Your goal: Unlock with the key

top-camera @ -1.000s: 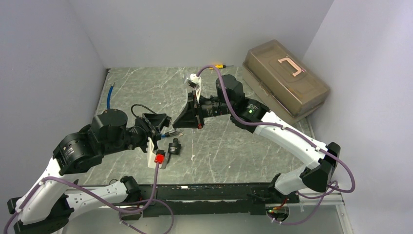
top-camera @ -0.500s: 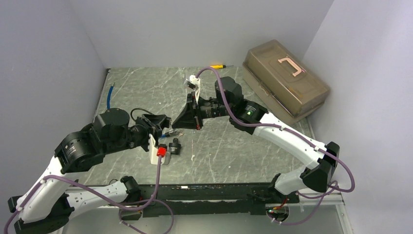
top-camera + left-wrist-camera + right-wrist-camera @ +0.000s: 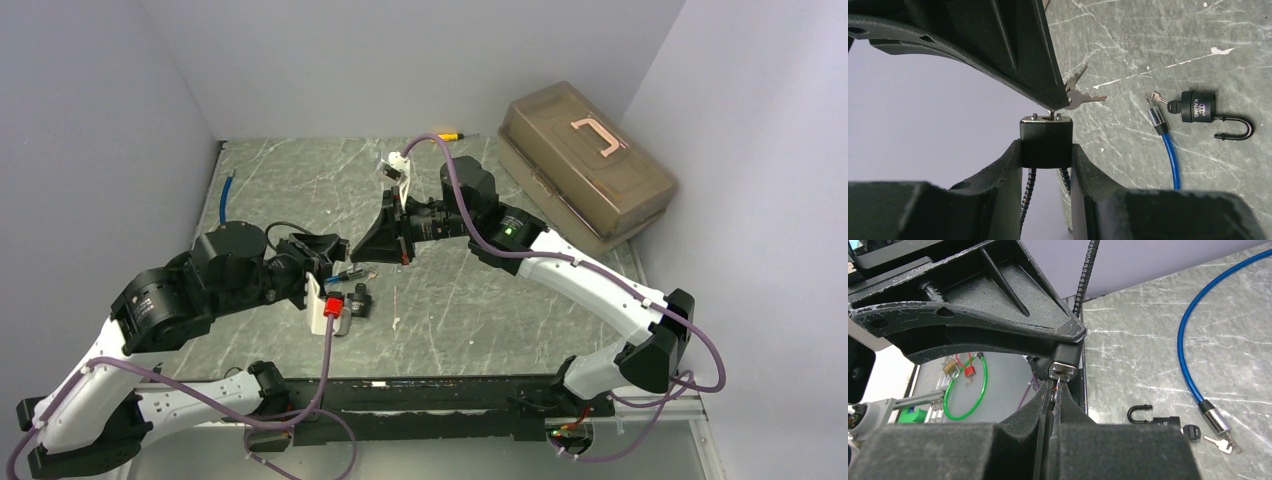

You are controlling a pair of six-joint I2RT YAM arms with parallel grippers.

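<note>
Above the bench [image 3: 450, 320], left of its middle, the left hand [image 3: 1046, 150] clamps a small black padlock [image 3: 1045, 136] by its flat sides. The right hand [image 3: 1054, 396] pinches the key [image 3: 1053, 386] seated in it: thin, stiff metal, probably best twisted by its head.

Two arms stand over the worktop [image 3: 470, 310]: one left arm [image 3: 170, 300] and one right arm [image 3: 590, 280], each with one pair of fingers. There are two padlocks: one black padlock [image 3: 1046, 145] clamped between the left fingers [image 3: 1009, 167], and one open padlock [image 3: 1198, 107] lying near them. One key [image 3: 1053, 390] is pinched between the right fingers [image 3: 1035, 412], with two spare keys [image 3: 1083, 97] hanging beside them. Two more keys [image 3: 1191, 431] lie by the open padlock. There is one blue cable [image 3: 1173, 165], and one toolbox [image 3: 585, 160] at the back right.
</note>
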